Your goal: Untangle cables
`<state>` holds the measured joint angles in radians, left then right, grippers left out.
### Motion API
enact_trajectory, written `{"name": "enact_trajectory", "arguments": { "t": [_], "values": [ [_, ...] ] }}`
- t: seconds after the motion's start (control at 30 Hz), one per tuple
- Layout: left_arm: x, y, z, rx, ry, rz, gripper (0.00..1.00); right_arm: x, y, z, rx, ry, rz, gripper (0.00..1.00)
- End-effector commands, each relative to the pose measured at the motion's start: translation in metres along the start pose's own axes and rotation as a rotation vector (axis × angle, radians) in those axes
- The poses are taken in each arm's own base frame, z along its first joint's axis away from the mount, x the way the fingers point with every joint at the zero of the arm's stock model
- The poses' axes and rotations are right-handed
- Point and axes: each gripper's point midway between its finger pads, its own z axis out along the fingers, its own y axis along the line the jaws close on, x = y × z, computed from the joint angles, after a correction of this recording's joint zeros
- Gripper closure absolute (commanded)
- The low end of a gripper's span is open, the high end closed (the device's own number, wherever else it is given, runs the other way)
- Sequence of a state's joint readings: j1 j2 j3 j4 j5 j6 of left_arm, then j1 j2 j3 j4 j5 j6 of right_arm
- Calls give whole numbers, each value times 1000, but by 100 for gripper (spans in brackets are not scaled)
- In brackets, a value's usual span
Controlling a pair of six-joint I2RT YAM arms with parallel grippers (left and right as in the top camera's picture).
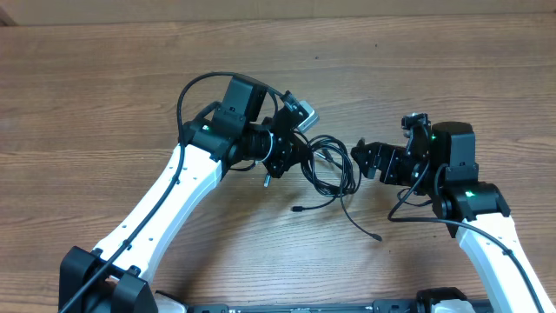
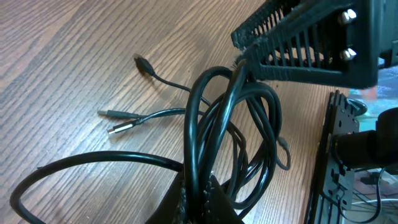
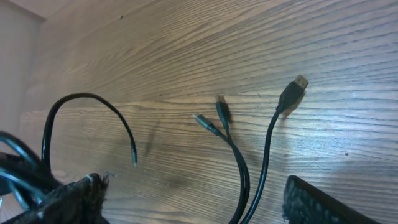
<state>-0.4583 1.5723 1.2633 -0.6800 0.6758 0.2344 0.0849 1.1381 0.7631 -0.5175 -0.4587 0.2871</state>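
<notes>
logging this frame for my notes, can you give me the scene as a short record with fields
table: wooden, bare beneath the cords
cables: thin black cords bunched in loops between the two grippers
plug ends: several hang loose above the wood
left gripper: shut on the cables
right gripper: open, close beside the bundle, contact unclear
task state: not yet untangled

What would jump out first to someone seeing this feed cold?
A looped bunch of black cables sits mid-frame, pinched in the left gripper, whose jaws are shut on it. The right gripper faces it, jaws wide open, while loose plug ends trail out toward the robot.
</notes>
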Motion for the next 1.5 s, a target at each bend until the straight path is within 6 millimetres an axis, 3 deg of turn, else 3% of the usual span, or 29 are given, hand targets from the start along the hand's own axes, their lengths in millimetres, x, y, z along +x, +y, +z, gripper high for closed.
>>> {"name": "enact_trajectory", "arguments": {
  "t": [0.0,0.47,0.93,1.07,1.2,1.37,1.47],
  "values": [
    [-10,-1,-8,-25,-31,-26,96,-7,7,-4,-19,-12,-16,9],
    [-2,39,-14,-263,-30,-367,96,4,3,-4,-5,32,8,8],
    [2,38,-14,-261,-6,-289,96,7,16,-5,-81,49,-91,12],
    [4,37,-14,-256,11,-234,96,8,29,-6,-157,51,-179,14],
    [3,21,-10,-160,21,-108,96,2,37,-7,-195,23,-234,12],
    [-6,-20,-9,78,-27,84,96,-7,41,-8,-205,-18,-260,6],
    [-9,-28,-10,123,-43,102,96,-8,41,-8,-207,-23,-269,5]
  ]
}}
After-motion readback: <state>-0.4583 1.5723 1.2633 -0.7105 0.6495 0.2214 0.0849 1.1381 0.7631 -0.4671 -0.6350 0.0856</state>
